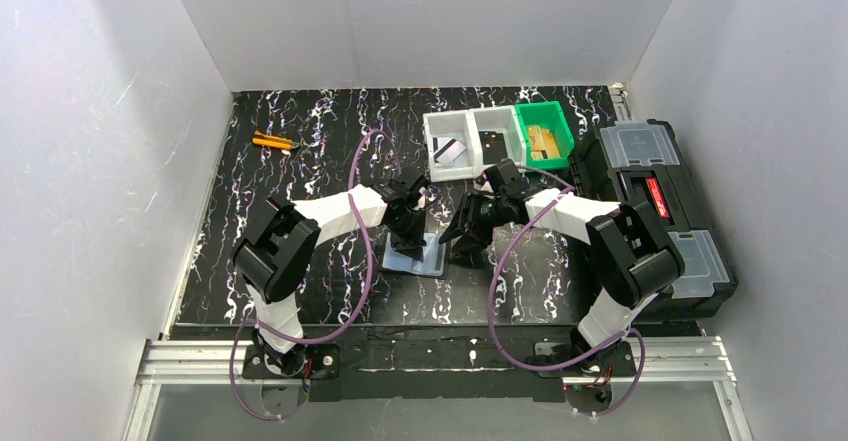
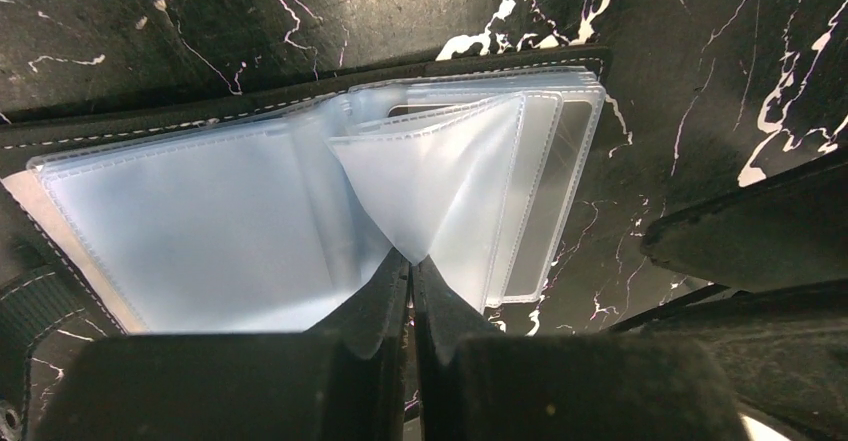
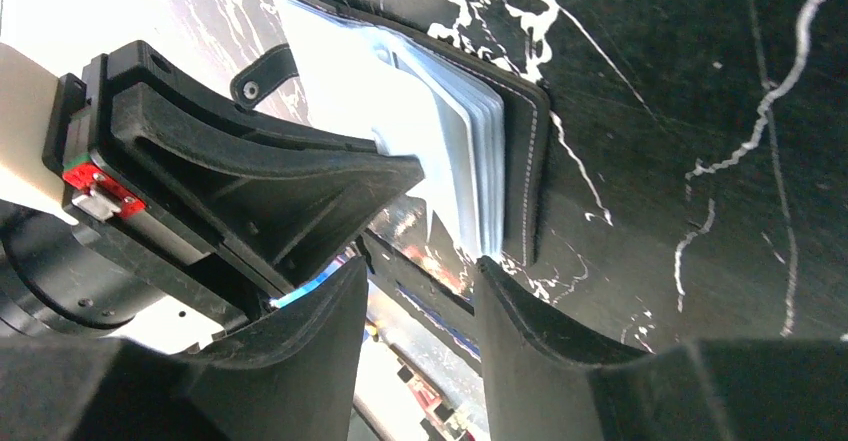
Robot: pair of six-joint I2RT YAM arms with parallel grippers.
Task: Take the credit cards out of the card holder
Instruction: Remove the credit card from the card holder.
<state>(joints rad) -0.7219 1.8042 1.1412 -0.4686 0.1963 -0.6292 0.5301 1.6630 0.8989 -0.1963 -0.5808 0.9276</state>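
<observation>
Card holder (image 1: 415, 258): lay open and flat on the marbled table (image 1: 300, 161), at the centre of the top view, long axis running left to right with a slight tilt. Filled the middle of the left wrist view with fanned clear sleeves, one clear sleeve (image 2: 440, 176) lifted into a peak. Held what looked like a silvery credit card (image 2: 562, 186) in the rightmost pocket, long axis up and down in that frame; could not tell which edge of the pocket was open. Left gripper (image 2: 410, 261): fingers pressed together, pinching the tip of that raised sleeve from the bottom of the frame. Right gripper (image 3: 418, 273): fingers partly spread, nothing between them, poised just short of the holder's lower corner, with the stacked sleeve edges lying above the fingertips toward upper centre of the right wrist view. Judged the right arm the free one and nearest the card side, so any pull would likely run away from the spine, toward the right of the top view. Farther out, at upper centre: a white bin (image 1: 437, 124) with another grey card (image 1: 450, 151) inside.
</observation>
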